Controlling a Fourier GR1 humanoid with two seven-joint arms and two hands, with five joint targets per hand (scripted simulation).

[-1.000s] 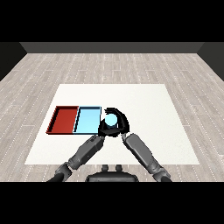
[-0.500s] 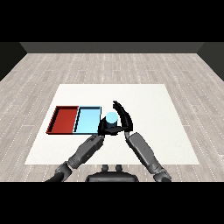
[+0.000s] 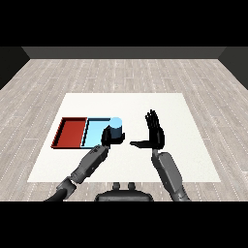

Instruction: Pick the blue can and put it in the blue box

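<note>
White table (image 3: 169,111): left hand (image 3: 107,137) holds unlabelled blue can (image 3: 116,129).

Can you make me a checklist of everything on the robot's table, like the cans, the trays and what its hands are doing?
Surface: white table, on a grey plank floor.
Job's things: blue can upright at the right edge of the light blue tray; whether it rests in the tray cannot be told.
Clutter: red tray beside the light blue tray, on its left, nothing in it.
Hands: left hand curled round the blue can; right hand open, fingers straight, apart from the can.
Cables: nothing seen.
Surroundings: dark wall behind the floor.
</note>
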